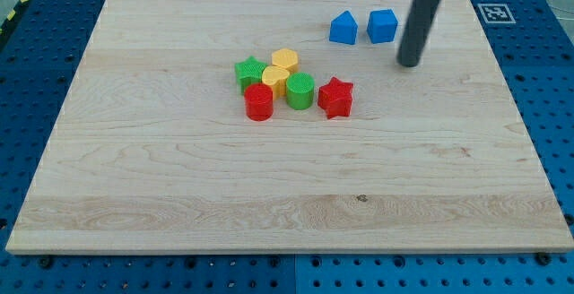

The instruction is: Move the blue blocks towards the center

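Two blue blocks sit near the view's top right of the wooden board (179, 195): a pentagon-like blue block (343, 28) and a blue cube (382, 25) just to its right, a small gap between them. My tip (409, 63) is the lower end of the dark rod, which comes down from the view's top right. The tip stands just right of and below the blue cube, apart from it.
A cluster lies near the board's middle: a green star (248, 71), a yellow hexagon (285, 60), a yellow block (275, 79), a red cylinder (258, 102), a green cylinder (300, 90) and a red star (336, 97). A fiducial marker (494, 12) lies off the board's top right corner.
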